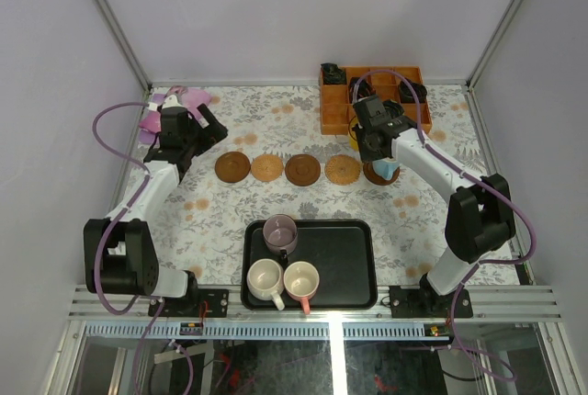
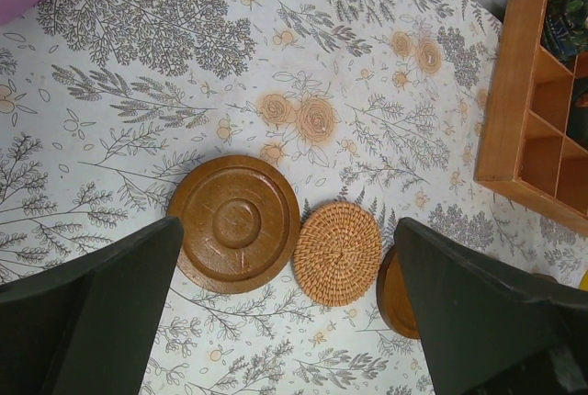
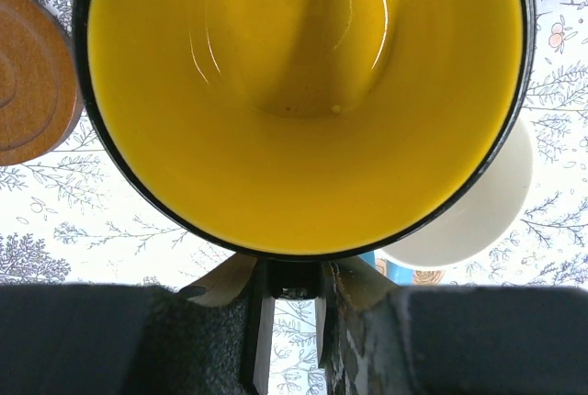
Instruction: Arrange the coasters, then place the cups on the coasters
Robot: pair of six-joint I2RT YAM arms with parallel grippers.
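Five coasters lie in a row: dark wood (image 1: pixel 232 167), woven (image 1: pixel 267 168), dark wood (image 1: pixel 302 170), woven (image 1: pixel 343 171), dark wood. My left gripper (image 1: pixel 208 129) hangs open above the row's left end, with a dark coaster (image 2: pixel 234 223), a woven one (image 2: pixel 337 253) and part of another dark one (image 2: pixel 397 296) below it. My right gripper (image 3: pixel 292 294) is shut on the handle of the yellow cup (image 3: pixel 303 92), held behind and to the left of the white cup (image 3: pixel 482 207) with the light-blue handle. That white cup (image 1: pixel 387 171) stands at the row's right end. The mauve (image 1: pixel 280 232), cream (image 1: pixel 265 277) and pink-handled (image 1: pixel 301 280) cups sit on the tray.
The black tray (image 1: pixel 349 266) lies at the near middle. An orange compartment box (image 1: pixel 335 106) with dark bundles stands at the back right, close behind my right gripper. A pink object (image 1: pixel 154 110) lies at the back left by the left arm.
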